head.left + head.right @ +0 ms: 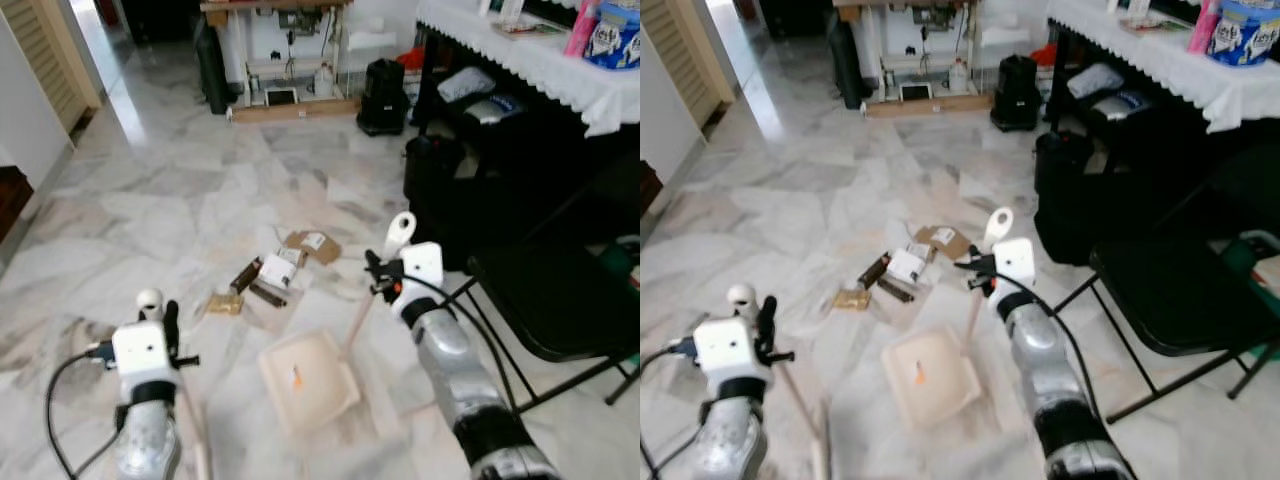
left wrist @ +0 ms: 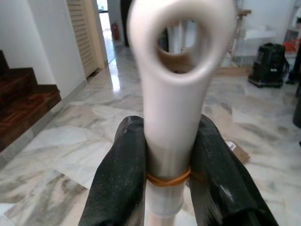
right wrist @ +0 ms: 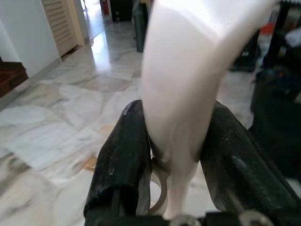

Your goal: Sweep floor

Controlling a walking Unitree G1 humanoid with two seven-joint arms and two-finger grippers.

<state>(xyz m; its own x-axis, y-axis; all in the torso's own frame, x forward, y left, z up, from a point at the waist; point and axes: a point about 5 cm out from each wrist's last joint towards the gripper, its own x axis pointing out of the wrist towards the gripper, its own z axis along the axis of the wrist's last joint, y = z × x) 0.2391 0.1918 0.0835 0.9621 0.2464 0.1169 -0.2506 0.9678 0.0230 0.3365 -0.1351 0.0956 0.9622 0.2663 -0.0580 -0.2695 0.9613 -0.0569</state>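
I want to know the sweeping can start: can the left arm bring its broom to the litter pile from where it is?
Probably yes: the left gripper is shut on the broom handle, and only bare marble floor separates it from the litter pile.

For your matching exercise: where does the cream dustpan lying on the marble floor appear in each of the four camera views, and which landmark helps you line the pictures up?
Left eye view: dustpan low centre, between the arms.
Right eye view: dustpan low centre, slightly further left.
Left wrist view: pan not visible; left gripper clamps a white handle.
Right wrist view: pan not visible; right gripper clamps its white handle.
Shared landmark: louvred door.
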